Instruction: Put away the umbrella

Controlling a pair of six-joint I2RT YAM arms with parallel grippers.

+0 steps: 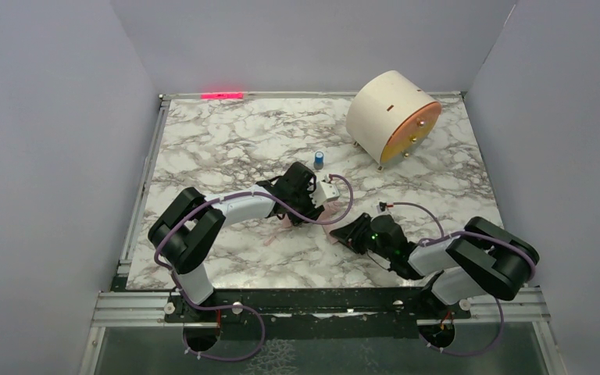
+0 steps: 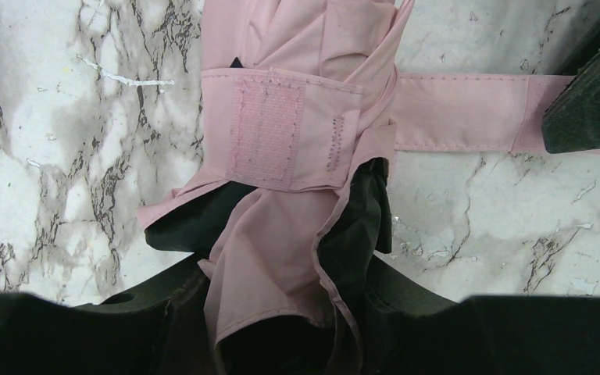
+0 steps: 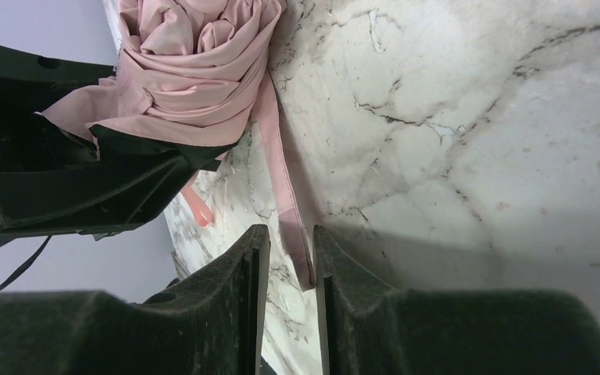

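The umbrella (image 2: 297,86) is a compact one of pale pink fabric, gathered into a loose, creased bundle, with black lining (image 2: 359,226) showing where the folds turn out. Its fastening strap (image 2: 461,113), stitched along both edges, wraps across the bundle. A square hook-and-loop patch (image 2: 266,129) lies face up on it at the upper middle of the left wrist view, and the free length runs taut to the right edge of that frame. The left fingers (image 2: 141,324) are clenched on the fabric, which passes down between them at bottom centre. The strap's end lies in the narrow gap between the right fingers (image 3: 226,312), at the lower middle of the right wrist view; whether they pinch it I cannot tell. In the top view the umbrella sits just below the centre of the frame, mostly hidden under the two wrists.

The table (image 1: 219,148) is white and marble-patterned with grey veins, edged by metal rails (image 1: 320,310). Plain pale grey walls (image 1: 47,156) close three sides, with a red glow (image 1: 223,95) at the foot of the back one. At upper right is a cream drum (image 1: 383,105) with an orange face. A small blue cylinder (image 1: 319,159) stands near the centre.
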